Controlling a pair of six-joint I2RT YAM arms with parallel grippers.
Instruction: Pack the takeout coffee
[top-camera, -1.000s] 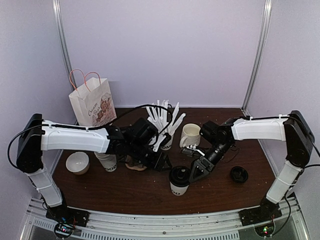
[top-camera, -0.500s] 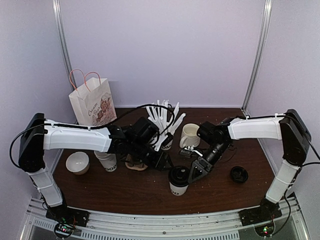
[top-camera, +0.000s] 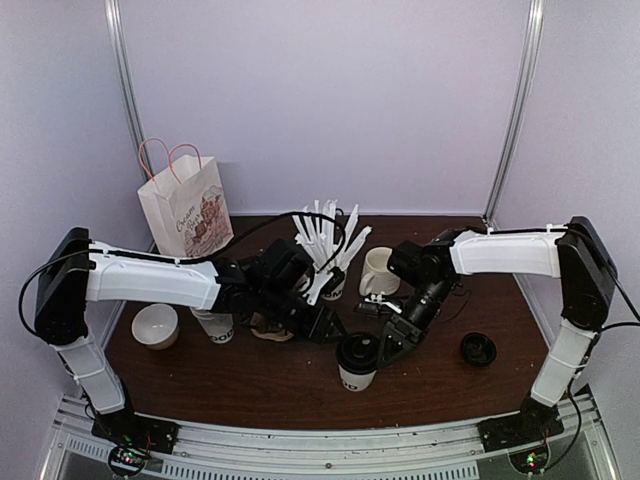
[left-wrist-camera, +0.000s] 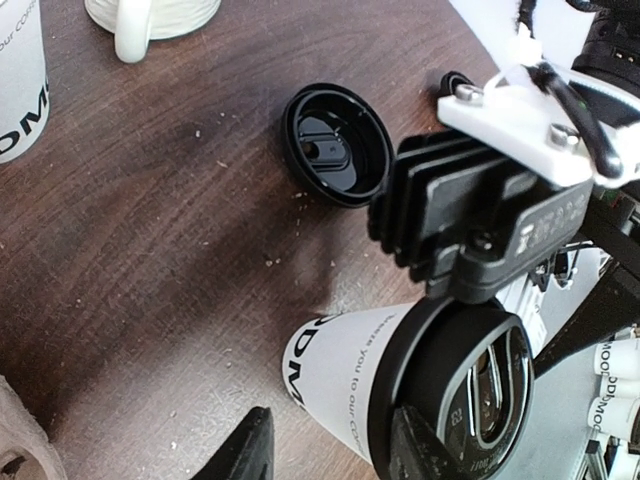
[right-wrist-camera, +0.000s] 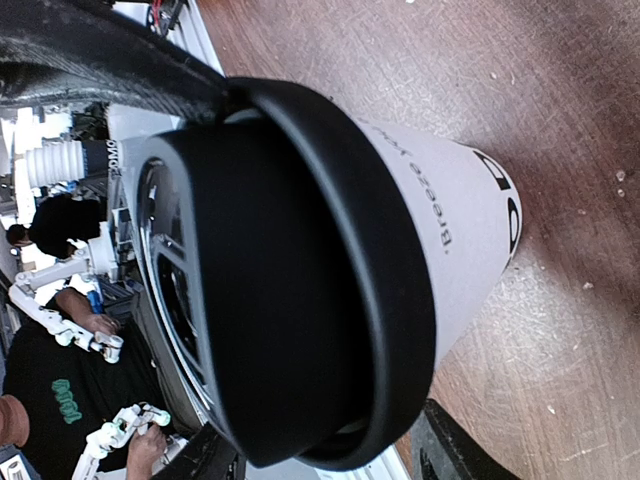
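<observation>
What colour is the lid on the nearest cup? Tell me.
The lid is black, on a white cup; the right wrist view shows it best.

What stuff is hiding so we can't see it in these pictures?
- Second cup, its top: top view, the left arm covers it.
- Inside of the paper bag: top view, its walls hide it.
- Whether the right gripper touches the lidded cup: right wrist view, too close.
</observation>
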